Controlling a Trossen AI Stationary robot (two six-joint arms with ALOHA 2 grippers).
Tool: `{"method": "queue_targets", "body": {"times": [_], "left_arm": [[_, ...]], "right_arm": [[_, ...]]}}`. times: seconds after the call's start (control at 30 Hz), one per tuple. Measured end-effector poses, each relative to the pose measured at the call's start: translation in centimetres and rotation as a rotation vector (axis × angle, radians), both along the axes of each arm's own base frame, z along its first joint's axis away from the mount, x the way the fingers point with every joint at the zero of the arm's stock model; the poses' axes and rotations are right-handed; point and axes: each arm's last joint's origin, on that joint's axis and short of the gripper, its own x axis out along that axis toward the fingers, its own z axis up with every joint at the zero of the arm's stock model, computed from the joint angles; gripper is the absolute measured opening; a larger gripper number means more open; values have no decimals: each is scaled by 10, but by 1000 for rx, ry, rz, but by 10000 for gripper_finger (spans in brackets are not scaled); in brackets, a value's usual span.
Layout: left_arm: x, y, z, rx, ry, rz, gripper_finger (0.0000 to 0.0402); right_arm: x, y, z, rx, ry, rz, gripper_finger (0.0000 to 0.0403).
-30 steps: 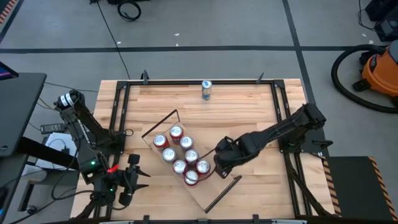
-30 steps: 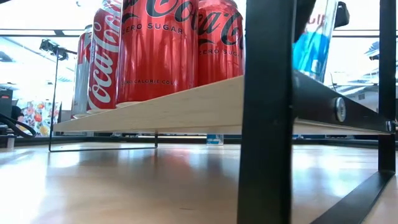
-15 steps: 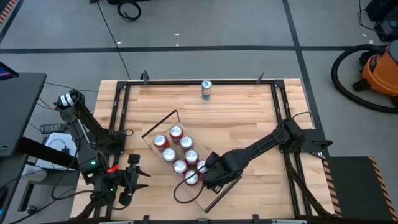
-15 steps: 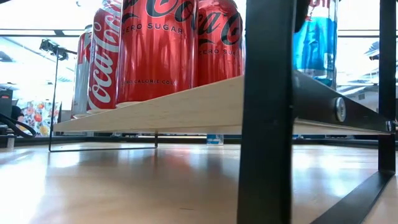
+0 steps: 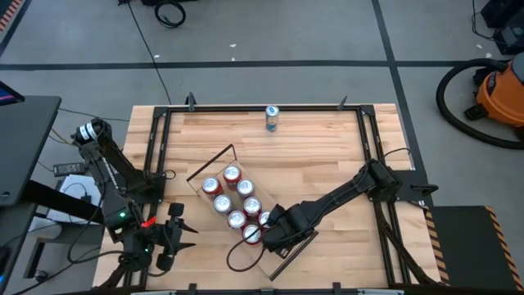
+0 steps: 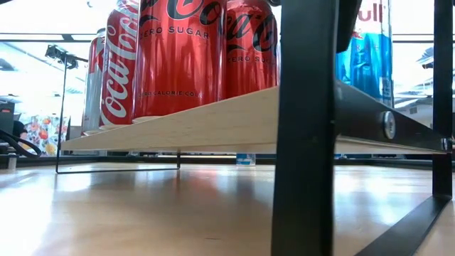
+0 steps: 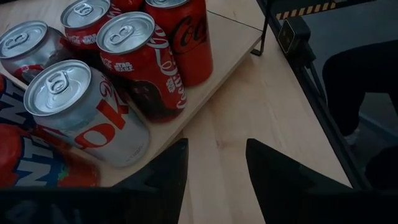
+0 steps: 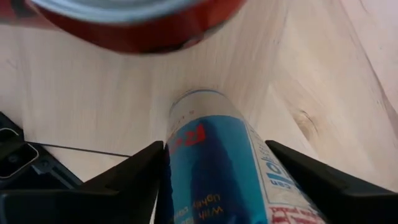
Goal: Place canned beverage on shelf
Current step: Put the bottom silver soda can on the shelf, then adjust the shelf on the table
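The shelf (image 6: pixel 213 117), a pale plank on black rods, lies slantwise on the table and carries several red and silver cans (image 5: pixel 233 201). A slim blue canned beverage (image 8: pixel 211 168) stands upright on the plank's near end, next to a red can (image 8: pixel 137 25). It also shows in the low view (image 6: pixel 366 53). My right gripper (image 5: pixel 270 232) points down over it, open, one finger on either side of its wall. My left gripper (image 5: pixel 176 233) waits at the table's near left. Its fingers (image 7: pixel 216 165) are slightly apart with nothing between them, facing the cans. My right gripper comes at the blue can from above, a finger (image 8: pixel 134 177) on each side of its upper wall (image 8: pixel 177 155). Whether the fingers touch the wall I cannot tell. The can stands upright on its base on the plank.
A second blue can (image 5: pixel 272 117) stands at the table's far edge. Black frame rails (image 5: pixel 160 156) run along the table's left and right sides. A dark cable loop (image 5: pixel 233 256) lies by the shelf's near end. Bare wood lies between the shelf and the far can.
My right gripper has moved toward the table's near left, over the shelf's near end, and has sunk a little. The blue can, tilted and higher a second ago, has come upright and down beside the red cans.
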Motion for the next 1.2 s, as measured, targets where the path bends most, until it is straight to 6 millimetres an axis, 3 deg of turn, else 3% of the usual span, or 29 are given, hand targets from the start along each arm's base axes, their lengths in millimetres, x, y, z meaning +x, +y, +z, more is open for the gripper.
{"method": "queue_targets", "body": {"times": [0.3, 0.77, 0.97, 1.2], "left_arm": [[0, 0, 0, -4, -2, 0, 172], [0, 0, 0, -6, -3, 0, 172], [0, 0, 0, -12, -2, 5, 172], [0, 0, 0, -20, -1, 10, 172]], "right_arm": [[2, 1, 5, 14, -19, 8, 335], [-5, -4, 59, -49, -85, 16, 337], [-8, -8, 85, -62, -188, 50, 337], [-22, -11, 103, -174, -269, 139, 335]]}}
